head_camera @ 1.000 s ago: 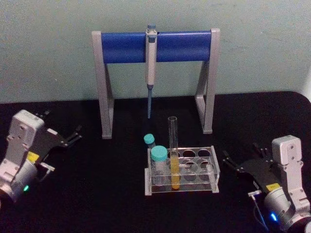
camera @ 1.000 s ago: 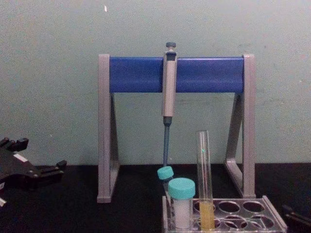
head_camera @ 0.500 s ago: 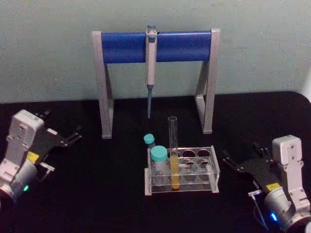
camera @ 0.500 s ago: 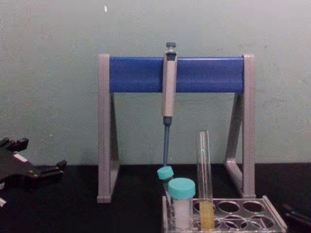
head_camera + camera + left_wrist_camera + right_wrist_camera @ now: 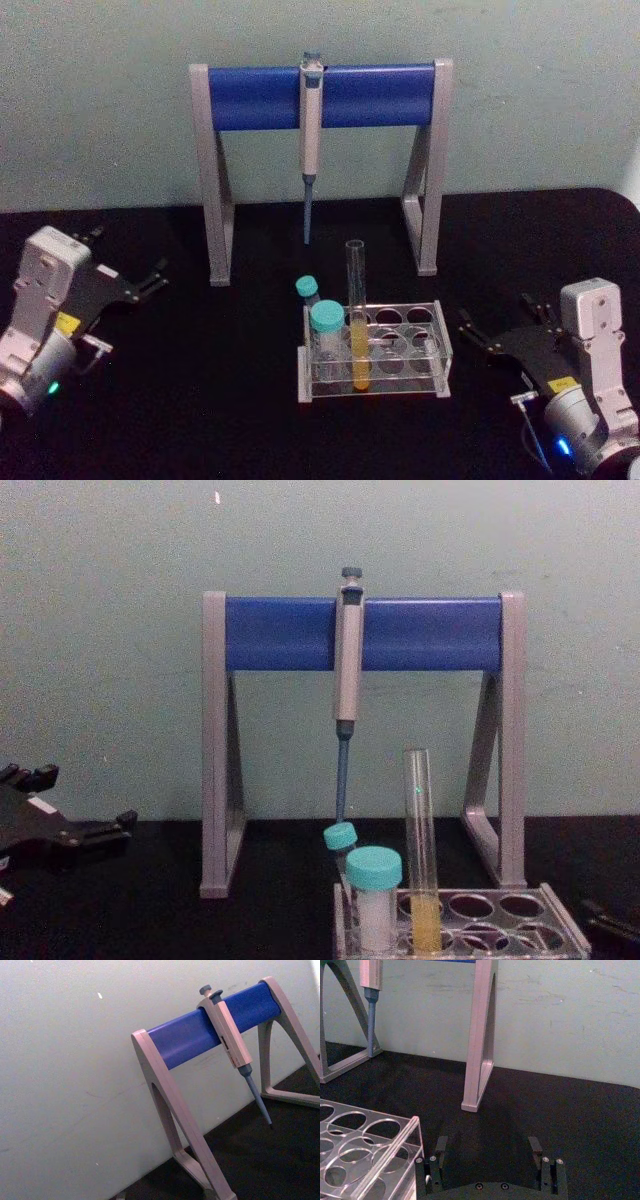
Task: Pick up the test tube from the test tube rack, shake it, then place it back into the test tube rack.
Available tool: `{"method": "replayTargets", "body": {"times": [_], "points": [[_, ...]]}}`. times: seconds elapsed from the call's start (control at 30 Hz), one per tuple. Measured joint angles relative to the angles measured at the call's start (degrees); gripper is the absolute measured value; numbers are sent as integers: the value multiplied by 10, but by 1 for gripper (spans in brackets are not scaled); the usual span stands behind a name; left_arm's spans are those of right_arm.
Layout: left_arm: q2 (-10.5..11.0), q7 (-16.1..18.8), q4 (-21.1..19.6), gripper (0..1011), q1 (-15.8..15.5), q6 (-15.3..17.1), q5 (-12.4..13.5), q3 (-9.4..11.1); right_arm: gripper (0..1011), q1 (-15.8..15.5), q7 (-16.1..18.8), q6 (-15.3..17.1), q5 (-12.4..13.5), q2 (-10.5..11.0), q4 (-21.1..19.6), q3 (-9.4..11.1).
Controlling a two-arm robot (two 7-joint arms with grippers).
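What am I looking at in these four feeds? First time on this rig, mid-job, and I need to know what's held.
Head and chest cameras look forward over a black table; two more sit on the wrists. The left gripper and right gripper rest open at the sides, holding nothing. At the centre a clear rack holds the glass tube with yellow liquid and a teal-capped vial; another vial is just behind. A pipette hangs on the blue-barred stand.

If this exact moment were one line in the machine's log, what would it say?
test tube: upright in test tube rack, untouched | left claw: open, left of rack, empty | right claw: open, right of rack, empty
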Motion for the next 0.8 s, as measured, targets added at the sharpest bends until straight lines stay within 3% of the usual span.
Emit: {"method": "replayTargets", "body": {"times": [0.8], "points": [[0,0,0,1001,0,0,0,0,1000,0,0,0,0,0,0,0]]}}
